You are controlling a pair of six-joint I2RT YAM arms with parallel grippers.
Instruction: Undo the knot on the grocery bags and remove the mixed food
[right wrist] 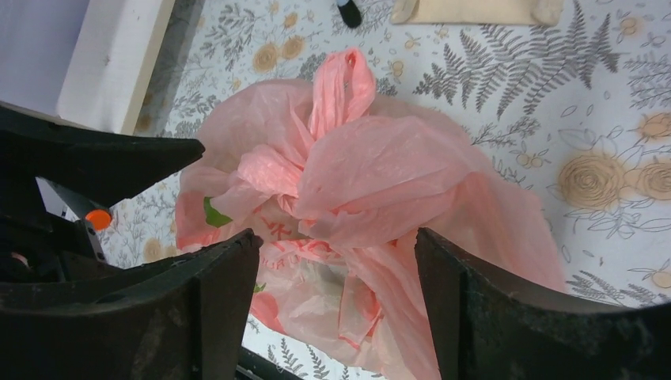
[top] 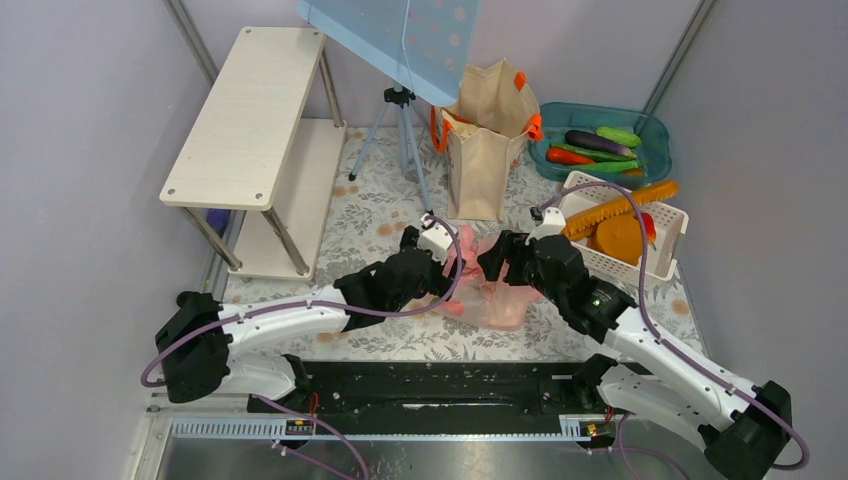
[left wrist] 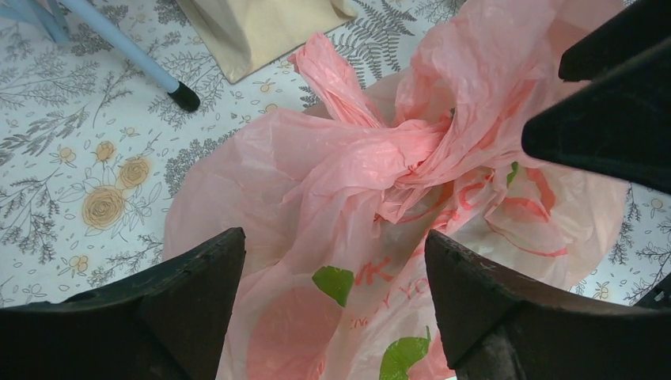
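**Presently: one knotted bag between two grippers**

One table (top: 385, 215) is recorded, floral-clothed. One shelf (top: 250, 105), one beige tote (top: 485, 140), two baskets of toy food stand behind. One pink grocery bag (left wrist: 340, 206), knot tied, lies centre. Left gripper (left wrist: 332, 309) and right gripper (right wrist: 336, 301) are spread, grasping nothing, flanking the knot.

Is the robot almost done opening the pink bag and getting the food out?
Not yet. Nothing looks finished: the thin pink plastic bag is twisted shut at its knot, and no food lies out beside it. In hand: the left tool and right tool hang open over the knot, holding nothing. Left to do: loosen the knot, open the bag and lift the food out.
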